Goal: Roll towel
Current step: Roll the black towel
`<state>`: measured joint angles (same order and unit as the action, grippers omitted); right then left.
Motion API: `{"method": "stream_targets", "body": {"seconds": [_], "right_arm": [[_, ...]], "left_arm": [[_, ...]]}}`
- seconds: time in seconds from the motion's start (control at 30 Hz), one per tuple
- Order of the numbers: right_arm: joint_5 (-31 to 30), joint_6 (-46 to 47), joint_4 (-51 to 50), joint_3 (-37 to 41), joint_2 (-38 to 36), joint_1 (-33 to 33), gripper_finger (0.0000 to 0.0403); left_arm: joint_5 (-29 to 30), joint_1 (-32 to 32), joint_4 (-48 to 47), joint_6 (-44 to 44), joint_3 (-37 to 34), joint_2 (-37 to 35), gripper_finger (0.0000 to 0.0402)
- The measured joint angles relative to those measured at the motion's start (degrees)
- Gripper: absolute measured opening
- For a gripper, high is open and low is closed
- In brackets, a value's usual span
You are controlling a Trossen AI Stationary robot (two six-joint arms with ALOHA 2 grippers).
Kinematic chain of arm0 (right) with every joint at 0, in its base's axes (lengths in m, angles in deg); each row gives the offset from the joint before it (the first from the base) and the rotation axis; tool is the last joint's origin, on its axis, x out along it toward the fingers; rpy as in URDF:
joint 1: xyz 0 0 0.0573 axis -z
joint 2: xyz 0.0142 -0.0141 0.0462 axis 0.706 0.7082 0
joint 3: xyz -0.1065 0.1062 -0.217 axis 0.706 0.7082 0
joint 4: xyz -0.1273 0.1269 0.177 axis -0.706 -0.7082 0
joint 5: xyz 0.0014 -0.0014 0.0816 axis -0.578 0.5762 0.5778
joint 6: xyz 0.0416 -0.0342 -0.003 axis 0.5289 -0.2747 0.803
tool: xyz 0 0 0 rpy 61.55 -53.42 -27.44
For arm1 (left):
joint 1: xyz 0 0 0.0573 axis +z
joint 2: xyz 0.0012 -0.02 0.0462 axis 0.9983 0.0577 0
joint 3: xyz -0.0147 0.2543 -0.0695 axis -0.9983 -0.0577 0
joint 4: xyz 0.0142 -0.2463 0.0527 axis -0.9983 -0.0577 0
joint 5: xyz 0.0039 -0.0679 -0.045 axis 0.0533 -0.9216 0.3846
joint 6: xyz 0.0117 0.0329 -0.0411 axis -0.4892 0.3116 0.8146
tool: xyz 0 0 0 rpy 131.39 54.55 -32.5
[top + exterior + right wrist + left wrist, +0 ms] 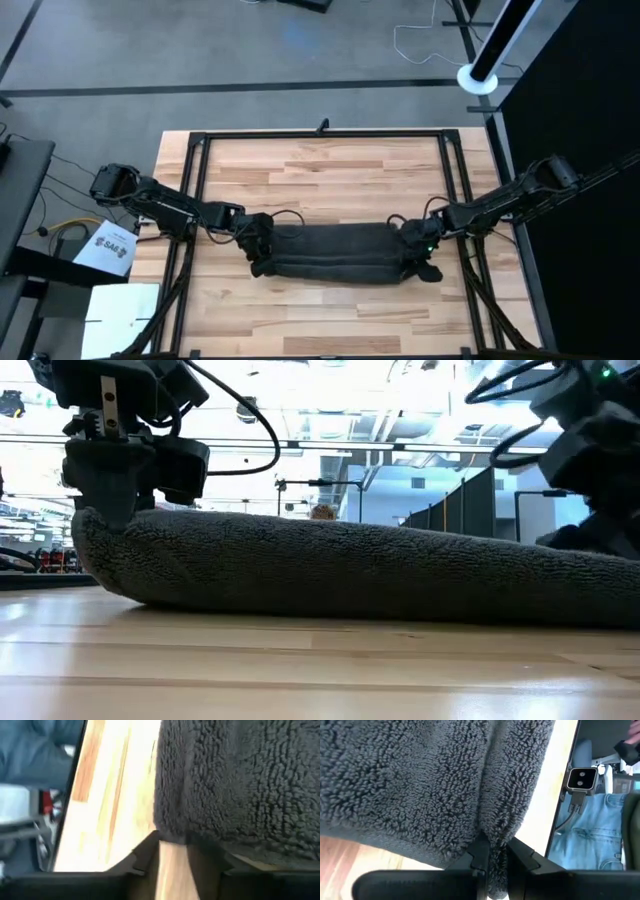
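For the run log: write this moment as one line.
towel: folded into long band on table | left gripper: fingers shut on towel's end | right gripper: fingers open at other end, no cloth between | roll: not finished

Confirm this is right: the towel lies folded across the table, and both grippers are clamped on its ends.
Not quite. Only the left gripper is clamped on the towel. The right wrist view shows the right gripper open, bare wood between its fingers.
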<state>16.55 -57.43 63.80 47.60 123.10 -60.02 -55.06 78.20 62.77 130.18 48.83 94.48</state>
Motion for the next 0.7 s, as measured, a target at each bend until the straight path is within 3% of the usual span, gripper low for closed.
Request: {"method": "stream_targets", "body": {"seconds": [0.17,0.27,0.43,0.53,0.7], "right_arm": [[-0.14,-10.29,-7.45,-6.06,-0.70,-3.00,0.0172],[-4.28,-12.13,-9.01,-12.15,-1.18,-5.69,0.0197],[-23.83,-14.74,-7.06,-22.41,1.16,-12.78,0.0213],[-33.33,-14.24,-6.96,-27.83,7.99,-14.90,0.0222],[-42.69,-12.66,-10.64,-40.92,25.76,-16.01,0.0245]], "left_arm": [[0.73,0.00,-1.88,-0.52,0.02,0.00,0.0020],[1.60,-0.10,-2.00,-0.17,0.02,0.00,0.0020],[3.35,-0.61,-1.87,-0.06,0.04,0.00,0.0020],[4.05,-1.17,-1.64,-0.06,0.07,0.00,0.0020],[4.28,-2.01,-1.56,0.09,0.13,0.00,0.0020]]}}
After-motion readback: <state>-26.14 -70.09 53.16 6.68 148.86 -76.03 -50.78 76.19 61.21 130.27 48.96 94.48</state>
